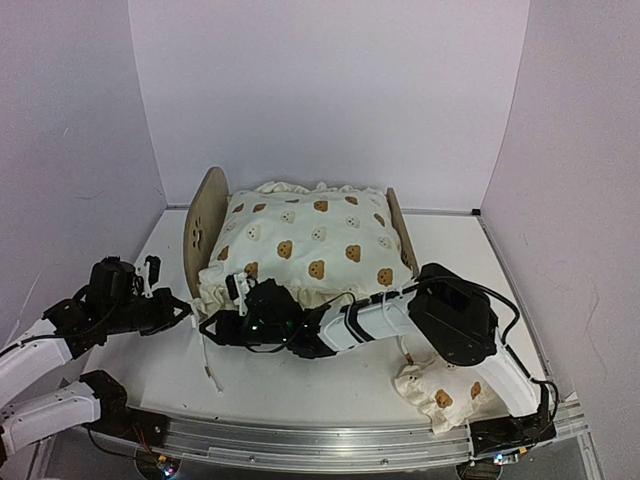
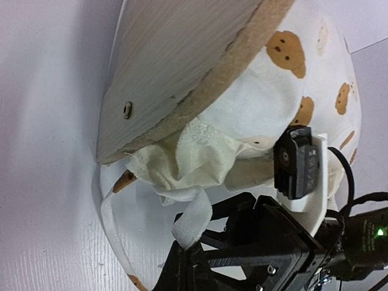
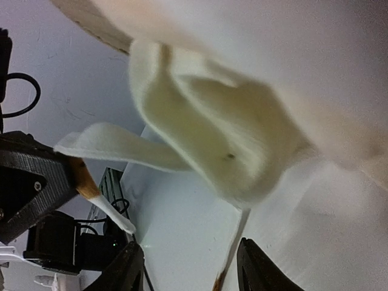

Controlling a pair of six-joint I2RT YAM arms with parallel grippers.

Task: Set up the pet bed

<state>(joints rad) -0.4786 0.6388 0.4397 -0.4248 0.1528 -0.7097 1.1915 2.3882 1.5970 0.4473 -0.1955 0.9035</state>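
Wood makes the pet bed (image 1: pixel 398 222) stiff but light, so grab the headboard (image 1: pixel 204 212) rim. Right fingers (image 3: pixel 128 270) are spread; left fingers (image 1: pixel 181 307), closed.

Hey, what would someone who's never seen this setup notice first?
The puffy bear-print cushion filling the pet bed mid-table grabs the eye first. Next, the left gripper and right gripper crowd together at its near-left corner. A small matching pillow lies at the near right.
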